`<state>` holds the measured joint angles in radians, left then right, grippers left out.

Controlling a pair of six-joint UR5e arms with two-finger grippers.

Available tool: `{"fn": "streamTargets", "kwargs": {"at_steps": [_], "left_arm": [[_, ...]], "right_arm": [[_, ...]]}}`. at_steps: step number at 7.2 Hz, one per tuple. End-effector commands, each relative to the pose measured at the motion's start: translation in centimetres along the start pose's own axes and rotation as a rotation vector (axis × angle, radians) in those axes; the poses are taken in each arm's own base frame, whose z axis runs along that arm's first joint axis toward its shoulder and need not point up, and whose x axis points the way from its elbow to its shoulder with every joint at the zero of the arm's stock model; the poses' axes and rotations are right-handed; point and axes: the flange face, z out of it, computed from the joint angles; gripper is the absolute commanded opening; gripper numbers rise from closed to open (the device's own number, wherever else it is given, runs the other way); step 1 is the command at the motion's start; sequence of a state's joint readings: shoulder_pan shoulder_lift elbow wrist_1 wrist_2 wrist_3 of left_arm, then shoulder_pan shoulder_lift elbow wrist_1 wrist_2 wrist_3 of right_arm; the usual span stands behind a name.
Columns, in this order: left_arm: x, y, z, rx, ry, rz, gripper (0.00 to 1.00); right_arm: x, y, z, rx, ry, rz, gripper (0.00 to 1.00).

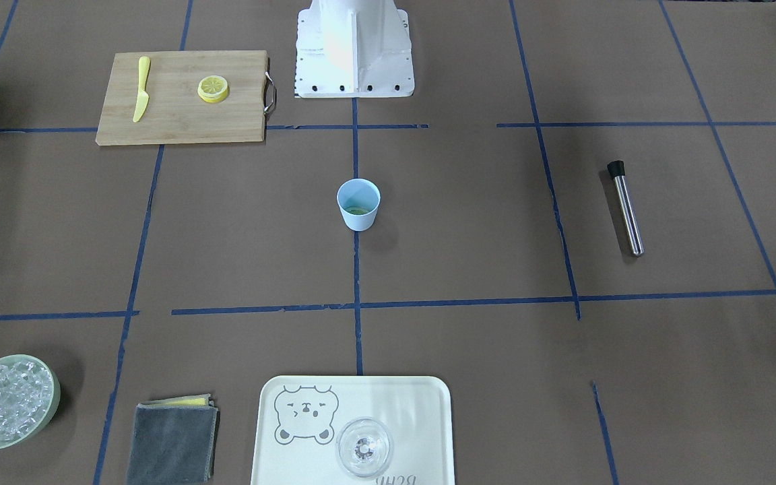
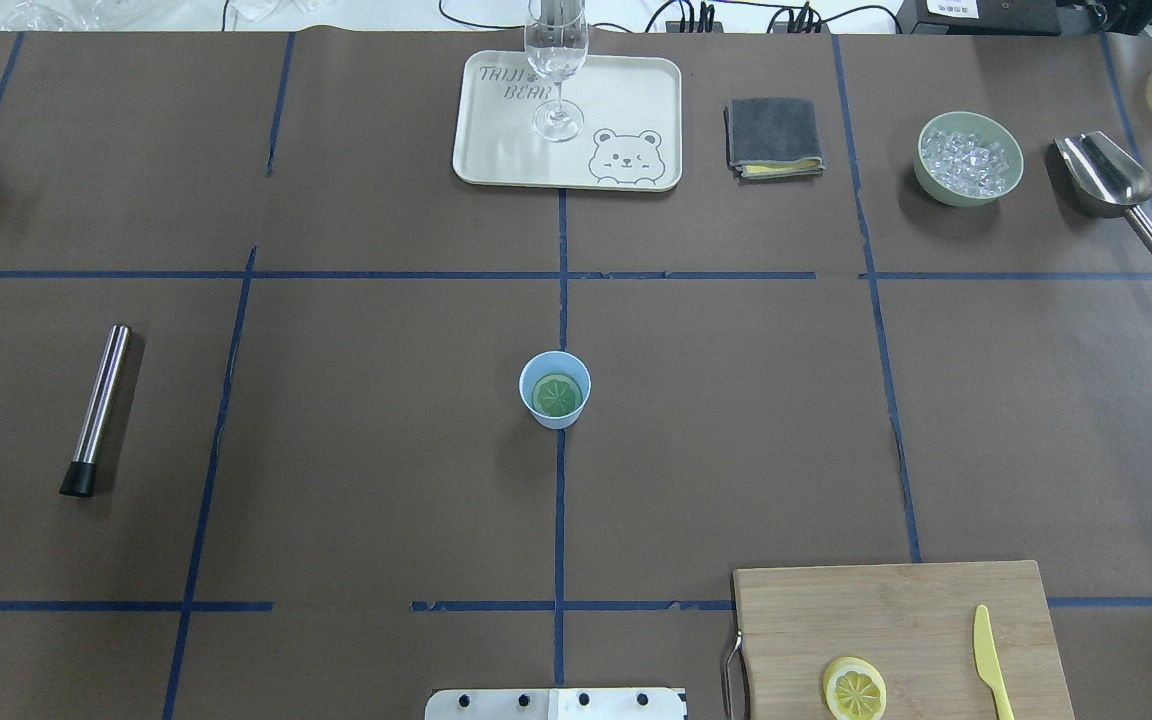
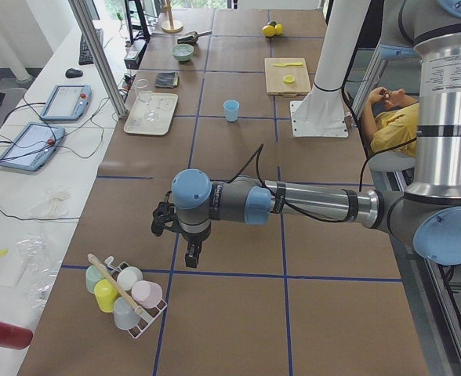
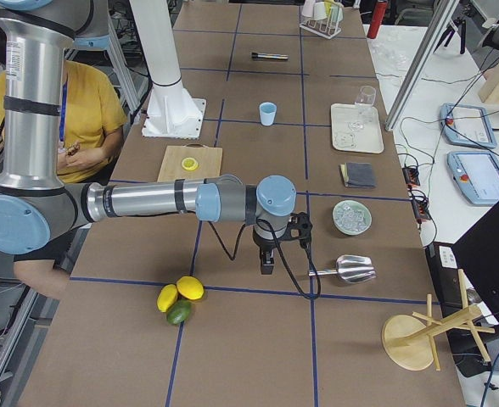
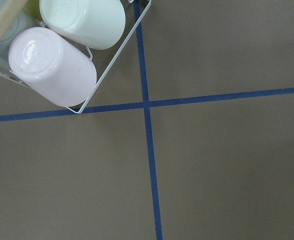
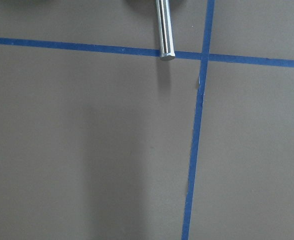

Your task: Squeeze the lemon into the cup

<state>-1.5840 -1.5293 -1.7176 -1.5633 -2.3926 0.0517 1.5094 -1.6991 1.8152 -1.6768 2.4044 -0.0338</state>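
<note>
The lemon (image 1: 213, 88), a round yellow cut piece with its pale face up, lies on the wooden cutting board (image 1: 179, 124); it also shows in the overhead view (image 2: 854, 688). The light-blue cup (image 1: 358, 204) stands upright at the table's centre (image 2: 555, 389), with a greenish slice in its bottom. My left gripper (image 3: 191, 254) hangs far off beside a rack of cups. My right gripper (image 4: 266, 263) hangs far off at the other table end, near a metal scoop. Both show only in the side views, so I cannot tell whether they are open or shut.
A yellow knife (image 2: 986, 660) lies on the board beside the lemon. A steel muddler (image 2: 99, 408) lies on my left. A tray (image 2: 496, 150) with a clear glass (image 2: 556, 70), a grey cloth (image 2: 774, 137), a bowl of ice (image 2: 969, 158) and a scoop (image 2: 1111, 185) line the far edge.
</note>
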Motion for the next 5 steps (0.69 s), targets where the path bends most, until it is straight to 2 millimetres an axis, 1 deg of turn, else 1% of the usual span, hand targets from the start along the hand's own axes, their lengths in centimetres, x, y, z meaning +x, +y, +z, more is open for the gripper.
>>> {"fn": "streamTargets", "kwargs": {"at_steps": [1, 2, 3, 4, 5], "left_arm": [[0.7, -0.5, -0.2, 0.001, -0.002, 0.016, 1.0], [0.6, -0.5, -0.1, -0.001, 0.0, 0.014, 1.0], [0.3, 0.2, 0.2, -0.009, 0.0, 0.005, 1.0], [0.5, 1.0, 0.2, -0.01, -0.001, 0.006, 1.0], [0.4, 1.6, 0.9, -0.026, -0.001, 0.0, 1.0]], "right_arm": [[-0.5, 0.1, -0.1, 0.005, -0.04, -0.002, 1.0], [-0.3, 0.2, 0.0, 0.002, -0.038, 0.0, 1.0], [-0.3, 0.1, 0.1, 0.001, -0.038, 0.001, 1.0], [-0.4, 0.0, 0.0, 0.003, -0.039, -0.002, 1.0], [-0.4, -0.1, -0.1, 0.005, -0.036, -0.004, 1.0]]}}
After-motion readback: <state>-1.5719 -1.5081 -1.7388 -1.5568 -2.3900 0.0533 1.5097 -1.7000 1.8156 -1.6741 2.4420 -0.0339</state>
